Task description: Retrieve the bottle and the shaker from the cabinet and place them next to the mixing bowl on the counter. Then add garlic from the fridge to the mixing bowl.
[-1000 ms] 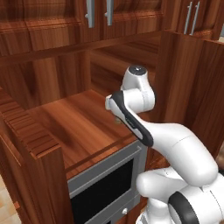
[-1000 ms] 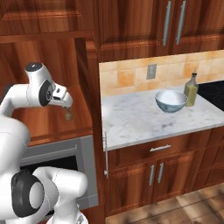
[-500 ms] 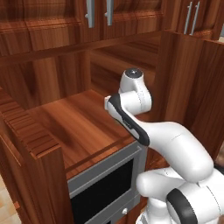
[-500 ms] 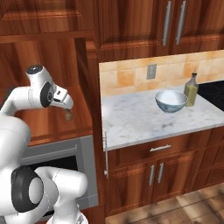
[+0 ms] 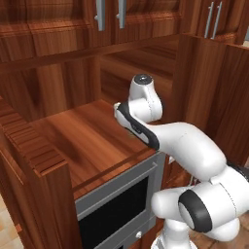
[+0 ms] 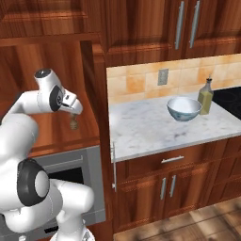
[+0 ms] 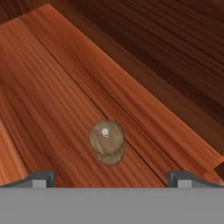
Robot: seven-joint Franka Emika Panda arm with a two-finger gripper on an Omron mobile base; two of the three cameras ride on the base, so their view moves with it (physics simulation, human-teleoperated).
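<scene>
jaws wide apart, nothing held | above shaker [image 7: 106, 142] | upright on cabinet [image 7: 52, 78] shelf

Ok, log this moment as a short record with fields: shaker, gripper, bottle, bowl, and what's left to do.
shaker: stands upright on the cabinet shelf, not gripped
gripper: open, above the shaker, finger tips apart on either side of it
bottle: on the counter, just right of the mixing bowl
mixing bowl: on the counter near the backsplash
left to do: grasp the shaker, carry it to the bowl, then fetch garlic
</scene>
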